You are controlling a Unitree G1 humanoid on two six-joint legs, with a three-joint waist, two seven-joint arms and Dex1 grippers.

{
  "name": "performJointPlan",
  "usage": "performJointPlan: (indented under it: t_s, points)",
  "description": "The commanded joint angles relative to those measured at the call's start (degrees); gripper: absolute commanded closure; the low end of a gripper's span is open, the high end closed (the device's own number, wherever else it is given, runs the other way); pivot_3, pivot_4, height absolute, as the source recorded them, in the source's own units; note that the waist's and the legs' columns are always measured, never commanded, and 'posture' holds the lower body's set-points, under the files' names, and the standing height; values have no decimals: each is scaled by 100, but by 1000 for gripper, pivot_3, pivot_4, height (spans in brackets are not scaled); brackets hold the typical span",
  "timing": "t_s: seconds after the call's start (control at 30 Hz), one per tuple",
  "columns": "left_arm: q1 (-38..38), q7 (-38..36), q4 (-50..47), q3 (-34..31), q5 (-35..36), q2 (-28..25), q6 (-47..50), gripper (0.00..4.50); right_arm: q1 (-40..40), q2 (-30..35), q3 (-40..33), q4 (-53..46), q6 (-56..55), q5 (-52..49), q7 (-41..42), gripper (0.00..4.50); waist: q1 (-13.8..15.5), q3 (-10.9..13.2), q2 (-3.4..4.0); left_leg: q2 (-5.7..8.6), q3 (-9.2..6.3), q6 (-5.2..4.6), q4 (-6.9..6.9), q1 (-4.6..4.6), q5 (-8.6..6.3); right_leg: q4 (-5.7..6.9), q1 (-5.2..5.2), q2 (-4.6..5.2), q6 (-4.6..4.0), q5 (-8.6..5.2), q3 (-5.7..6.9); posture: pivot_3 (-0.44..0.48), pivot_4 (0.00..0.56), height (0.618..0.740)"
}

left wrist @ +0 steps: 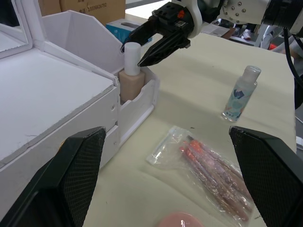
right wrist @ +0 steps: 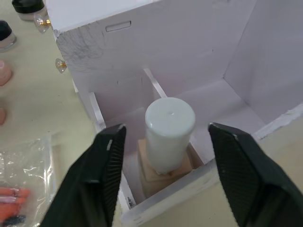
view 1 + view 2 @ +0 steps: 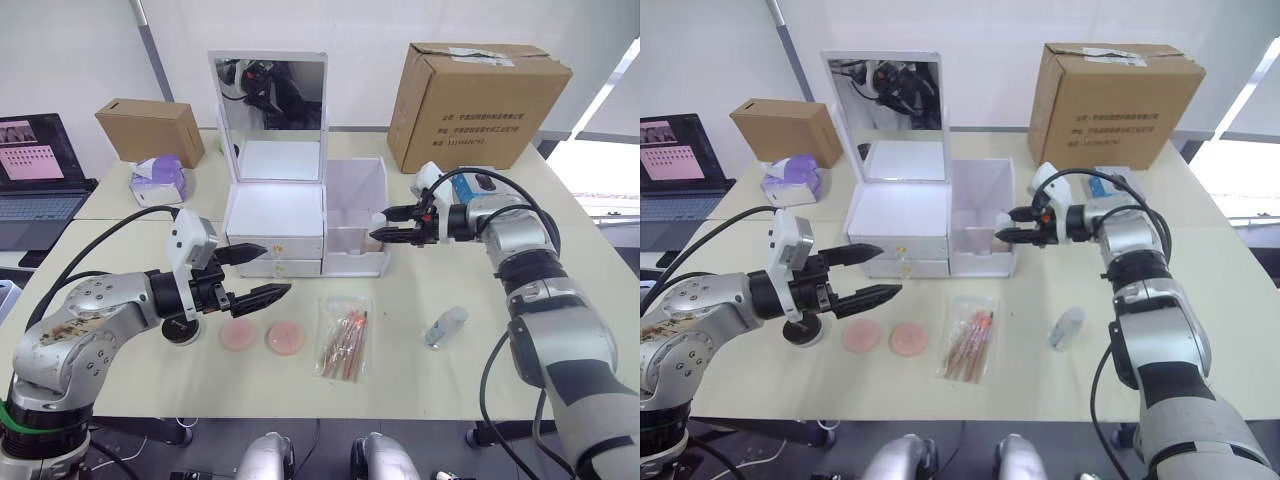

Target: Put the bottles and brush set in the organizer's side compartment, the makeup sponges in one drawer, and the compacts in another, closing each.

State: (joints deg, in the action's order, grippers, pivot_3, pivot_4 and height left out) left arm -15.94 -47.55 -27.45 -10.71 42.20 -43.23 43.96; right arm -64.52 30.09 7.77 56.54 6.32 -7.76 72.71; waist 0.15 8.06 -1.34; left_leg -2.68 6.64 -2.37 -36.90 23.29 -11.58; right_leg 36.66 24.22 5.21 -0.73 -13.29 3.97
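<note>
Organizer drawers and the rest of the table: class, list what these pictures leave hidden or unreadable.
- Drawers: shut, so their contents are hidden in every view.
- Beige bottle: its lower part is hidden by the side compartment wall.
- Brush set: the wrinkled bag blurs the brush count.
- Cardboard box: label print too small to read.

The scene is bright and evenly lit. The organizer (image 3: 300,225) glows almost blown-out white, and its mirror (image 3: 270,95) above reflects a dark patch. Beyond the organizer, toward the cardboard box (image 3: 480,100), daylight washes out the far edge of the counter (image 3: 420,380). Shadows beneath the brush set (image 3: 343,337) in front of the organizer are faint and soft. Its plastic wrap shows small glints. In the left wrist view both fingers (image 1: 66,184) are sharp.
</note>
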Motion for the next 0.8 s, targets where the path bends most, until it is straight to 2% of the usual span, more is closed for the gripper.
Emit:
performJointPlan:
  t_s: [0.03, 0.13, 0.23, 0.37, 0.53, 0.67, 0.8]
  points:
    - [-180, -81, 46, 28, -31, -67, -154, 0, -220, 175, -336, -463, 212, -194, 163, 153, -16, 0, 0, 0, 0, 0, 0, 0, 0, 0, 0, 0, 0, 0, 1, 0, 150, 731]
    - [-254, -125, 136, 50, -39, -45, -188, 0, -134, 283, -499, -903, 493, -307, 233, 72, -27, 1, 1, -2, 0, 1, 1, 1, 0, 1, 2, -1, 0, 0, 1, 0, 150, 731]
    - [-343, -293, 329, -22, -5, -76, -249, 0, 266, 593, -762, -1973, 1113, -632, 306, 72, -28, 2, 3, -2, 0, 1, 3, 1, 0, 0, 2, 1, 0, 0, 0, 0, 150, 731]
    - [-604, -857, 1202, -190, -316, -457, -731, 0, 1687, 1446, -1602, -4343, 2637, -1449, 3, 72, 85, 2, 3, -3, -7, 2, 4, 7, -1, -8, -1, 9, -1, -1, 7, 0, 150, 731]
    - [-1030, -1916, 2071, 10, -437, -919, -1131, 0, 3569, 2106, -2932, -6071, 3481, -2110, -400, 72, 68, 3, 6, -6, 1, 8, 4, 9, -4, -19, 1, 18, 0, -2, 16, 0, 150, 731]
    - [-1634, -2703, 2628, 377, -527, -976, -1339, 0, 5141, 2220, -4068, -6975, 3616, -2338, -638, 72, 115, 2, 8, -15, -2, 8, 8, 10, -5, -38, -5, 0, 36, -23, 36, 0, 150, 731]
    - [-2264, -3465, 2869, 853, -706, -660, -1861, 0, 6807, 1976, -5443, -7656, 3367, -2326, -598, 72, 157, 2, 10, -13, 0, 7, 8, 13, -4, -45, -7, -3, 44, -19, 29, 0, 150, 731]
